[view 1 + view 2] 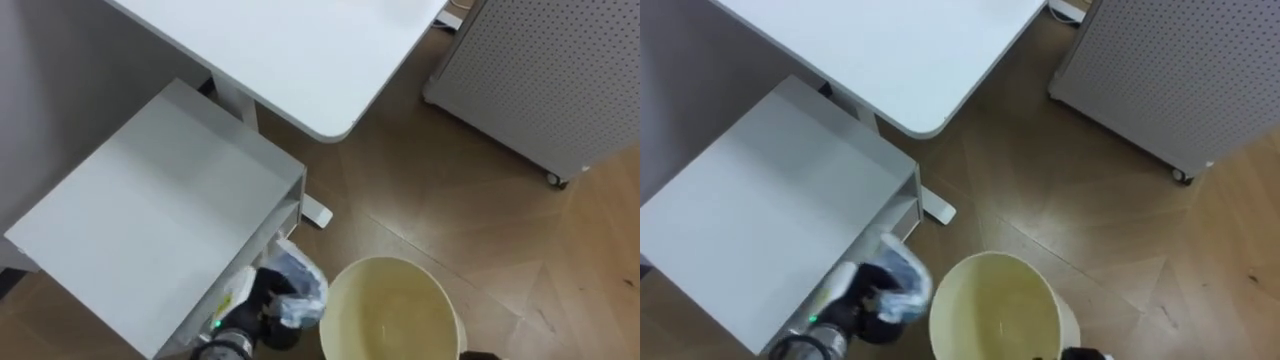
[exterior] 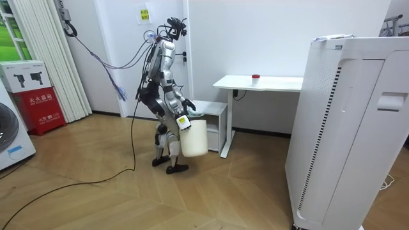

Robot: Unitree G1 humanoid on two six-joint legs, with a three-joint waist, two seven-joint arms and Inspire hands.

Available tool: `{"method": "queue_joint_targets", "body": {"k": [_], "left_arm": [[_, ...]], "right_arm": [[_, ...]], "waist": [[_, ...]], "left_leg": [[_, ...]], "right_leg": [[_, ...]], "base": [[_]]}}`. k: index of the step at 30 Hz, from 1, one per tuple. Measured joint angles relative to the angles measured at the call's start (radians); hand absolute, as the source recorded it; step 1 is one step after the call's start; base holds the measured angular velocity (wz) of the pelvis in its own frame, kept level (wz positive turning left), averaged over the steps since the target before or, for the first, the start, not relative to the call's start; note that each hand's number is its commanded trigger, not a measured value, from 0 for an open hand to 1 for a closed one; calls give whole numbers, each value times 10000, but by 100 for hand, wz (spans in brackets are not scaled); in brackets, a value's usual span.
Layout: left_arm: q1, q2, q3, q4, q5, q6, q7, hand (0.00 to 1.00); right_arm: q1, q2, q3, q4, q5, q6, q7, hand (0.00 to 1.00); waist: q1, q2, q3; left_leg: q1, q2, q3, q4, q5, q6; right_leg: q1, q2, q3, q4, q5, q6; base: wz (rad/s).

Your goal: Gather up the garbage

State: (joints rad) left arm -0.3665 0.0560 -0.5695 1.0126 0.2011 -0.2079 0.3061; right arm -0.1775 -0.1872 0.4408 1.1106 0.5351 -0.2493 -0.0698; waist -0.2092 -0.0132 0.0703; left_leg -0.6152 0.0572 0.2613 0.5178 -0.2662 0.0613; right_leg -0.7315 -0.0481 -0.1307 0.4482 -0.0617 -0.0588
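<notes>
garbage (image 1: 300,287), a crumpled clear wrapper, is pinched in your robot's left hand (image 1: 262,312), whose dark fingers are curled round it. the wrapper hangs just beside the left rim of the cream bucket (image 1: 345,285) and above the wood floor (image 1: 450,220). a sliver of the right hand (image 1: 1080,354) shows at the bucket's near edge, and you cannot tell how it is set. left of the bucket stands a low white shelf unit (image 1: 160,210), with the left hand close to its open front. beyond the bucket is a white desk (image 1: 290,50). beyond it to the right is a white perforated panel on wheels (image 1: 540,90). in the room view your robot stands bent forward at the shelf unit, with the bucket in front of its hips.
</notes>
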Motion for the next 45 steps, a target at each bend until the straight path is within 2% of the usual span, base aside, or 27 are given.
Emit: {"method": "queue_joint_targets", "body": {"k": [2,4,7,9,11,21,30,36,41,42,43,45], "left_arm": [[198,-188,-342,-161,101,-32,-352,100],[350,-400,-712,-115,301,-34,-656,100],[441,-402,-1206,-76,304,-33,-1038,100],[485,-409,-1318,-65,350,-31,-1220,98],[540,-406,-1318,-59,353,-25,-1245,0],[647,-392,-1412,5,689,145,-1964,0],[770,-353,-1412,134,767,176,-2017,0],[771,-281,-1411,679,987,176,-2198,0],[915,-38,-1454,683,1396,179,-2620,0],[996,13,-1453,678,1526,179,-2711,0],[1056,56,-1455,678,1633,179,-2771,0],[1105,100,-1432,673,1894,179,-2794,0]], "right_arm": [[-2,135,9,-18,-327,-74,24,100],[-59,338,16,-8,-360,-141,186,100],[-61,465,226,-26,-364,-129,444,100],[-58,463,389,-105,-359,-106,571,100],[-24,473,432,-153,-369,-101,591,100],[20,493,453,-200,-702,-103,589,100],[30,567,468,-187,-697,-92,584,100],[35,583,469,16,-723,-94,768,100],[18,581,445,138,-728,-99,963,100],[29,580,381,186,-746,-99,1001,100],[53,564,342,227,-733,-97,1058,100],[96,560,164,253,-761,-93,1101,100]], "waist": [[-2,-24,-15],[3,-149,-95],[-43,-318,-204],[-51,-344,-220],[-47,-344,-220],[-32,-351,-222],[-24,-349,-222],[-3,-332,-218],[91,-241,-213],[124,-199,-199],[160,-132,-223],[221,-58,-223]], "left_leg": [[-1,-9,9,6,19,13],[41,-11,110,13,42,23],[91,-8,131,38,52,25],[88,-6,174,25,64,46],[96,-6,232,-2,66,57],[102,2,347,-4,64,96],[108,2,360,-23,59,105],[597,2,372,-188,59,100],[878,39,372,-213,44,82],[999,39,372,-245,42,80],[1084,36,370,-272,42,79],[1265,12,376,-346,41,78]], "right_leg": [[-2,-13,2,18,0,0],[-10,-21,61,60,3,1],[10,-10,129,35,27,-6],[10,-1,181,1,70,7],[9,-3,234,1,111,31],[-48,6,311,24,201,38],[-40,1,309,17,204,43],[399,23,311,-21,171,49],[716,60,241,-188,171,48],[834,60,246,-186,170,49],[917,57,245,-176,163,53],[1051,48,246,-161,128,61]], "base": [[0],[-2],[-6],[-6],[-7],[-2],[0],[0],[0],[0],[0],[0]]}}
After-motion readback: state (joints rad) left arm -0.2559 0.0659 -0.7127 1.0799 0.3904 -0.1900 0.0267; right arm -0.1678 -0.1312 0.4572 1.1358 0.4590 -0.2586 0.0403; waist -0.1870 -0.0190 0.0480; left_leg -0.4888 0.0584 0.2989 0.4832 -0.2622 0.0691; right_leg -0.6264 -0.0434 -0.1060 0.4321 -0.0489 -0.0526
